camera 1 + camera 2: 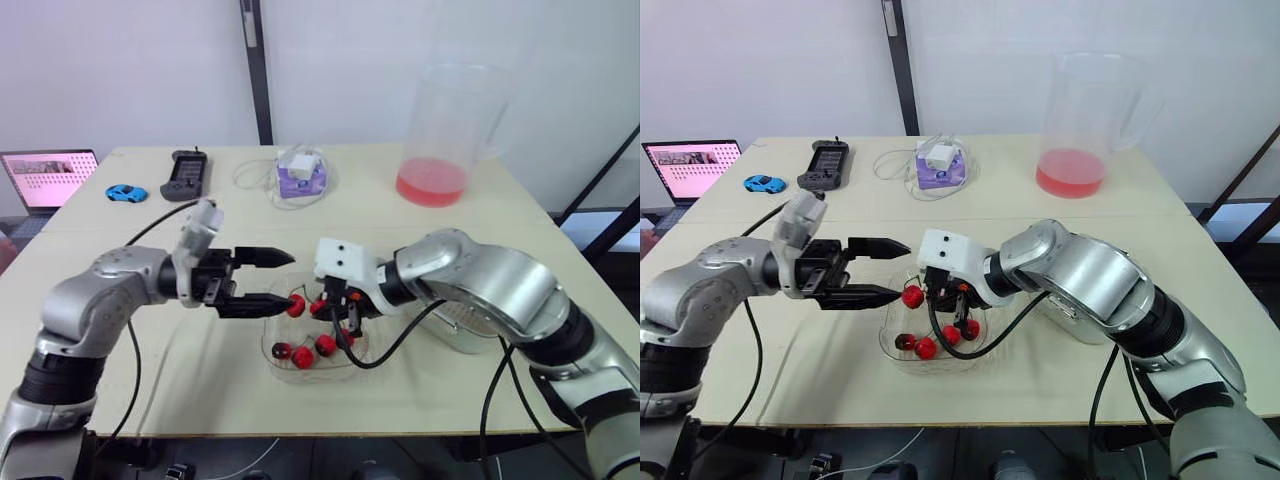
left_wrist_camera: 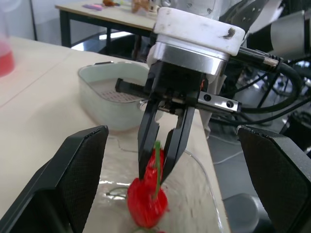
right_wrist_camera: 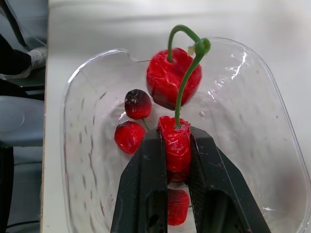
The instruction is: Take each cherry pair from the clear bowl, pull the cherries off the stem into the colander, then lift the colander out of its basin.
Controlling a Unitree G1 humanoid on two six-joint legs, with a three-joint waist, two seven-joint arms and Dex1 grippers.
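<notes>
While my right gripper (image 3: 176, 145) has its fingers clamped on one cherry of the cherry pair (image 3: 167, 77) at centre frame, over the clear bowl (image 3: 97, 58), the left gripper (image 1: 290, 278) gapes near the other — pulled here, I fear, fruit falls short of the colander (image 2: 121, 92) at right.

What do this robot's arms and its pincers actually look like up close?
The left arm and right arm are rounded, glossy silver-grey shells with black bands at the joints. A loose black cable trails from each. The right wrist carries a boxy white housing. The left gripper and right gripper each have two tapered matte black fingers.
</notes>
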